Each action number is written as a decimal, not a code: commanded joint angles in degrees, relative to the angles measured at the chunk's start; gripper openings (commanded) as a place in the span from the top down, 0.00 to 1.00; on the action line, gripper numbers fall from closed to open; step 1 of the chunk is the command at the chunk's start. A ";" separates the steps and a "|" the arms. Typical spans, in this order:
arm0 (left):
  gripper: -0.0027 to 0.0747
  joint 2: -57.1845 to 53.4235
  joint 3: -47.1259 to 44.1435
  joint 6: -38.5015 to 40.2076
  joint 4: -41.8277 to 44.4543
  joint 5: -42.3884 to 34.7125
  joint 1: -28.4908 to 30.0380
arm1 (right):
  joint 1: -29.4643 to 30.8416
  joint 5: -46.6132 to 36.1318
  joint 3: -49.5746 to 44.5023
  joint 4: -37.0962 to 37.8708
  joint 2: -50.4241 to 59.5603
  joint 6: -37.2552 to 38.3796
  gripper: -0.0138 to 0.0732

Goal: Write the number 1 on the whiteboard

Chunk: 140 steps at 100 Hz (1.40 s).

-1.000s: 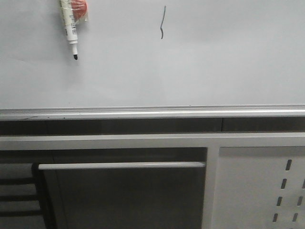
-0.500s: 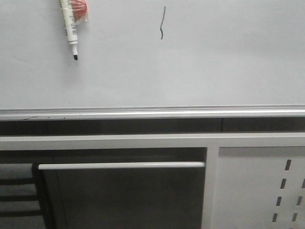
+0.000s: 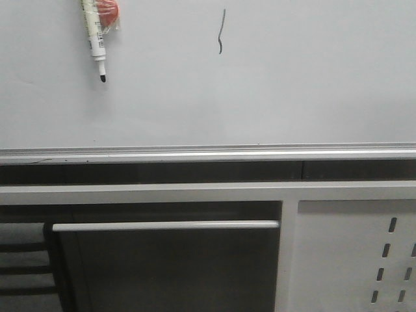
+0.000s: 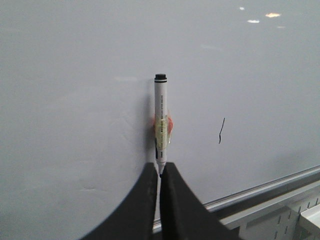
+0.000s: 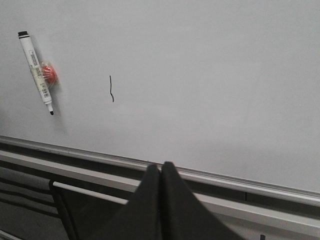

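One thin, wavy dark 1 with a hooked foot sits high on the smooth pale whiteboard, right of a white marker stuck there, while the right arm's tapered black fingers are pressed together and the left arm's are slightly apart, holding nothing.

The whiteboard is a plain pale grey-white with no pattern, edged along its lower side by a silver rail. The number 1 is a thin dark stroke. To the left of that stroke, the marker has a white barrel with small dark print, a yellowish band and a black tip; a red-orange blob sits beside its barrel. Below the rail, a pale panel carries rows of dark slanted slots. Both tools, left and right, are matt black.
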<state>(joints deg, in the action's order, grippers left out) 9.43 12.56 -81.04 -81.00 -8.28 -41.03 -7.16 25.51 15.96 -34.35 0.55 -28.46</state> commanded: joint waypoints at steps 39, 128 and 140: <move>0.99 -0.68 1.14 -0.01 -9.50 -0.10 -0.05 | 0.40 -3.48 1.13 -1.46 0.69 -0.16 0.91; 0.99 0.04 -2.33 35.75 31.47 -6.54 5.69 | 0.40 -3.48 1.13 -1.46 0.69 -0.16 0.91; 0.99 -0.55 -4.04 57.18 52.86 0.68 14.00 | 0.40 -3.48 1.13 -1.46 0.69 -0.16 0.91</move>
<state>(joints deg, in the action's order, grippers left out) 8.33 7.86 -39.45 -44.28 -10.77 -31.94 -7.16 25.77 15.77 -34.75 0.58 -28.31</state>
